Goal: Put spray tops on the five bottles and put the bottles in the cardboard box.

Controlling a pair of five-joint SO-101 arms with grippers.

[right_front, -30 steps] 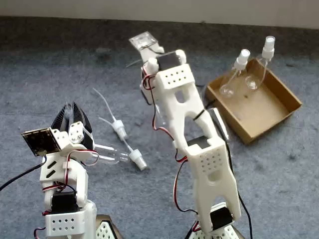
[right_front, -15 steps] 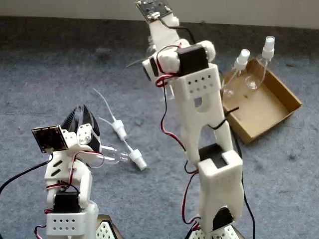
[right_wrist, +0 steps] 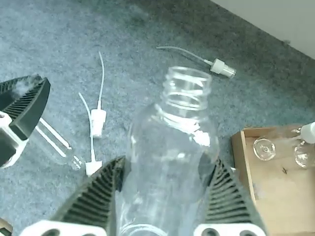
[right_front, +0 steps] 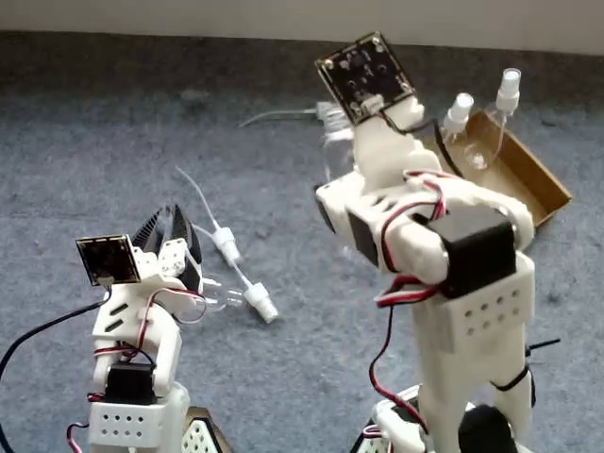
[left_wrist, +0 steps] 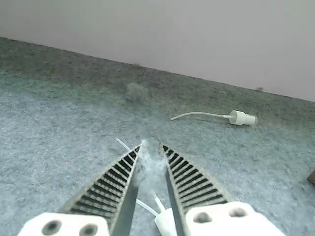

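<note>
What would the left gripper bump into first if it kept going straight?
Probably the carpet, close ahead of the left gripper. A thin tube lies by its tip, so it might brush that first; depth is unclear.

White perforated plastic arms carry black servos, red-and-black cables and black ribbed end effector fingers.

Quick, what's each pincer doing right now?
Left pincer: open a little, holding nothing.
Right pincer: closed on a clear uncapped bottle.

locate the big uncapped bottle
High view: the big uncapped bottle is held in the right end effector, above the carpet, left of the cardboard box.
</note>
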